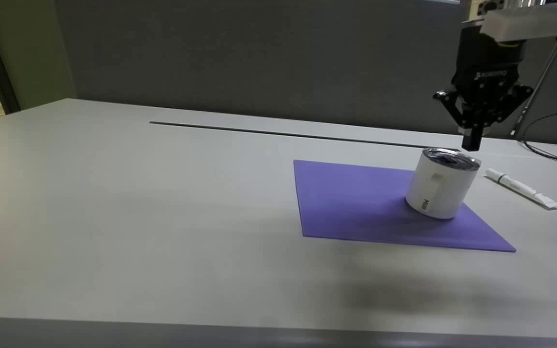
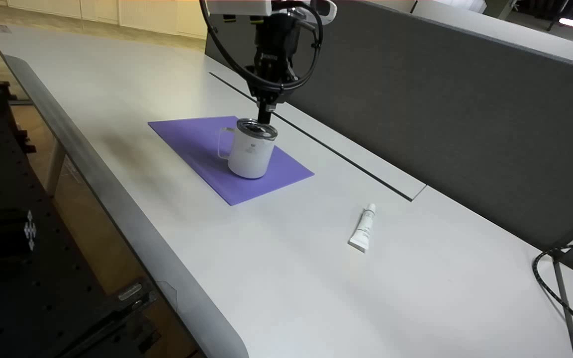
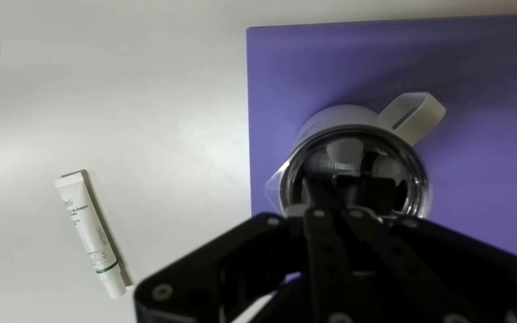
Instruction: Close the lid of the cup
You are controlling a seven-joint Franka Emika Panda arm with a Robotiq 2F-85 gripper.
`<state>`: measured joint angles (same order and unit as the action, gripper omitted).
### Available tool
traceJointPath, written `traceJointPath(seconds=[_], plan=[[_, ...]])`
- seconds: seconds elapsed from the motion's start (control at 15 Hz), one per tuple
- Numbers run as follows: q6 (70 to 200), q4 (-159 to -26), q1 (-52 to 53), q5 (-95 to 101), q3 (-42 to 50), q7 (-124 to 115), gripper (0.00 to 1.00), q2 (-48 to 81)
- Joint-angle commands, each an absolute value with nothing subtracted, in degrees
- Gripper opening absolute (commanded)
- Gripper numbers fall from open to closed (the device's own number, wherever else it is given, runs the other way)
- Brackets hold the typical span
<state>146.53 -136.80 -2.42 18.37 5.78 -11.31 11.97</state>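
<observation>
Right above the edge of the cup hangs my claw, fingers pressed side by side, no gap and nothing gripped that I can see. And it's close! In an exterior view the lid sits toward eight o'clock from my fingertips, barely below them; in the wrist view it lies just past twelve. Touching or just apart? I can't tell. That's the relation everything turns on: I judge I'm over the rim, not the middle, so pressing straight down from here could tip the lid or skid off it. A shift toward twelve in the wrist view, then down: that looks like the call.

Now the cup itself: round, standing upright on the purple mat, its handle out at half past one in the wrist view, a clear pointed lip near nine. The lid spans the whole top and looks square on it, but whether it's pressed home I can't say, and whatever is inside, if anything, is hidden. The reach is mine alone. Off toward half past eight from the lid, well apart on the table, lies a tube, no part of this play.
</observation>
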Motion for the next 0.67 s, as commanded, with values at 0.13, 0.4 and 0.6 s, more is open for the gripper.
traceJointPath(seconds=[0.13,0.4,0.6], plan=[[150.46,-136.89,-1.15,19.34,7.36,-13.72,0.00,13.09],[151.70,-136.88,-0.70,19.13,7.93,-13.69,0.00,14.12],[152.32,-136.94,-0.38,18.93,8.23,-13.67,0.00,14.68]])
